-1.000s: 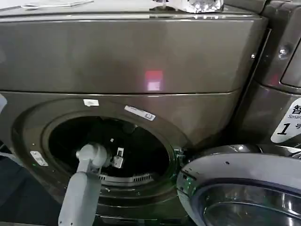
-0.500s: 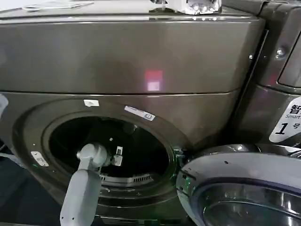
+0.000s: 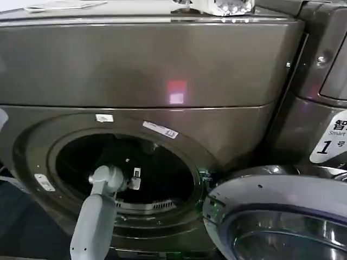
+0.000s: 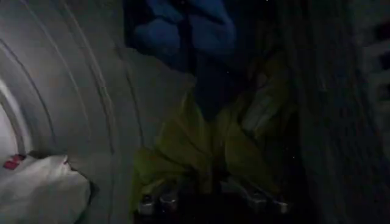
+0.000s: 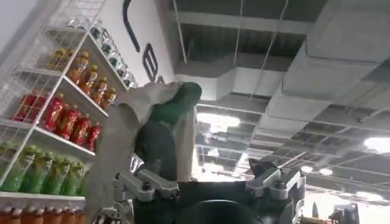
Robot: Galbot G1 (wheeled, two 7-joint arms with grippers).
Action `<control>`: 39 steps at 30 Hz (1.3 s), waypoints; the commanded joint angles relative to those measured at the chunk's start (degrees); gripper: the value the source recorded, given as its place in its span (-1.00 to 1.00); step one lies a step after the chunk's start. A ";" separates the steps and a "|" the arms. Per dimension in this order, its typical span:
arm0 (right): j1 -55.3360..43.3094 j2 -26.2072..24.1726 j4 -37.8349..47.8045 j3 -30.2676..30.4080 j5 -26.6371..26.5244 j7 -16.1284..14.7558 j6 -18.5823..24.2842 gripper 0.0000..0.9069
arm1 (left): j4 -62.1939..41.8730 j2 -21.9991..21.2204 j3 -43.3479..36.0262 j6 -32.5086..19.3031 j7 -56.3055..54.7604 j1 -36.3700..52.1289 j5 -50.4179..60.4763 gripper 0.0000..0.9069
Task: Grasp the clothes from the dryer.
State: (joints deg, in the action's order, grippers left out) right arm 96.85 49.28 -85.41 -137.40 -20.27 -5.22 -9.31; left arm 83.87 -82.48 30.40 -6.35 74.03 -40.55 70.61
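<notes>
Observe the dryer (image 3: 162, 70): its round porthole stands open and the door (image 3: 282, 216) is swung out to the robot's right. The left arm (image 3: 95, 216) reaches up through the porthole into the dark drum.

In the left wrist view, locate the clothes (image 4: 201, 146), a limp yellow-green fabric lying inside the drum just ahead of the left claw (image 4: 210, 198). The claw's fingertips (image 4: 152, 204) are at the fabric's near edge; you cannot tell whether they touch it. A blue garment (image 4: 183, 27) lies deeper in the drum beyond the yellow-green piece, and a white item (image 4: 42, 192) rests against the ribbed drum wall (image 4: 73, 91).

The right claw (image 5: 210, 182) points up toward the ceiling (image 5: 292, 73), fingers spread, with something green and whitish behind one finger. Shelves of bottles (image 5: 55, 115) stand beside it.
</notes>
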 commanded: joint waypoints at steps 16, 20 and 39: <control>-0.24 0.99 -3.65 2.26 -3.36 -0.04 -2.87 1.00 | 2.21 -4.38 -0.47 25.11 -53.47 2.78 -30.64 -1.00; -0.46 0.94 -3.76 2.15 -4.95 -0.53 -2.01 1.00 | 2.21 -5.18 -1.19 26.12 -62.48 2.89 -40.51 -1.00; -0.32 0.98 -3.47 1.74 -6.12 -0.39 -0.45 1.00 | 5.31 -9.05 -0.65 29.97 -78.38 2.22 -58.46 -1.00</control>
State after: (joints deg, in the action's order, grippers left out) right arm 96.58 50.24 -88.94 -135.63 -25.59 -5.63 -10.59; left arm 88.36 -90.50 29.78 21.31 4.20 -38.38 21.10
